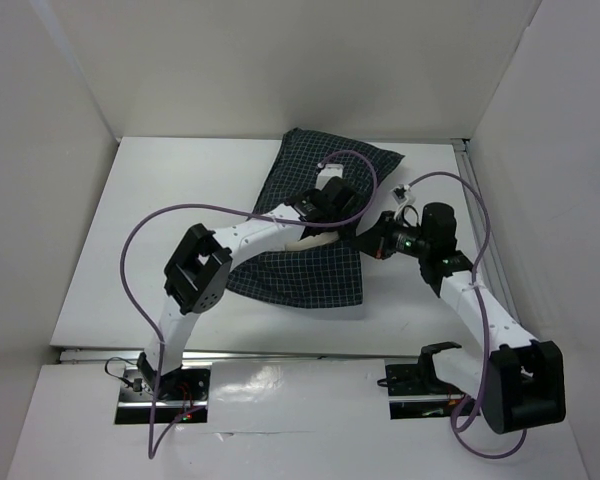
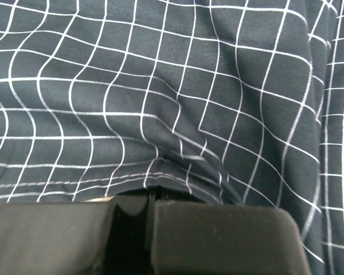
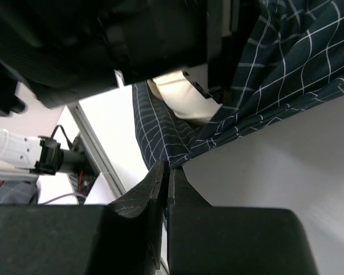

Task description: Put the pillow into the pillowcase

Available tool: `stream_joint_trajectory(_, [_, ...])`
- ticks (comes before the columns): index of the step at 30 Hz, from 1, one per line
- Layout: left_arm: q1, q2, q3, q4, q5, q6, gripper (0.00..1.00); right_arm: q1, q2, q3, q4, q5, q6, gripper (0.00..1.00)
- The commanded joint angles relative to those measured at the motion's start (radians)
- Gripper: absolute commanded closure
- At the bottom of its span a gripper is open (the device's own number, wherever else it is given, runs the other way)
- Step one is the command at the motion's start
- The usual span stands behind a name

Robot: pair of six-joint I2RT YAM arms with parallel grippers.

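Observation:
The dark navy checked pillowcase (image 1: 310, 275) lies crumpled across the middle of the table and fills the left wrist view (image 2: 160, 86). The cream pillow (image 1: 315, 241) shows only as a sliver under the left arm; more of it shows in the right wrist view (image 3: 180, 91), inside the cloth's opening. My left gripper (image 1: 327, 205) sits on top of the pillowcase, its jaws together on the stitched hem (image 2: 151, 196). My right gripper (image 1: 365, 243) is shut on the pillowcase's edge (image 3: 168, 167) at its right side and holds it well off the table.
White walls enclose the table on three sides. A metal rail (image 1: 477, 200) runs along the right edge and another (image 1: 280, 352) along the front. A small white camera mount sits on the right gripper's wrist. Purple cables loop over both arms.

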Motion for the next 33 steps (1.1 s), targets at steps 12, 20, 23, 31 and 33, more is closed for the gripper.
stream_joint_trajectory(12, [0.049, -0.120, -0.277, -0.170, 0.092, 0.053, 0.00, 0.001, -0.129, 0.268, -0.096, -0.078, -0.079, 1.00])
stream_joint_trajectory(20, [0.072, -0.456, -0.278, -0.265, 0.006, 0.058, 0.00, 0.001, -0.109, 0.242, -0.262, 0.076, -0.219, 0.16])
stream_joint_trajectory(23, [0.072, -0.502, -0.269, -0.301, -0.033, 0.035, 0.00, 0.001, -0.118, 0.233, -0.223, 0.126, -0.228, 0.11])
stream_joint_trajectory(31, [0.124, -0.657, -0.347, -0.426, -0.168, -0.117, 0.00, 0.056, 0.210, 0.343, -0.126, 0.224, -0.269, 0.08])
stream_joint_trajectory(33, [0.210, -0.700, -0.390, -0.416, -0.105, -0.145, 0.00, 0.134, 0.375, 0.456, -0.106, 0.302, -0.317, 0.06])
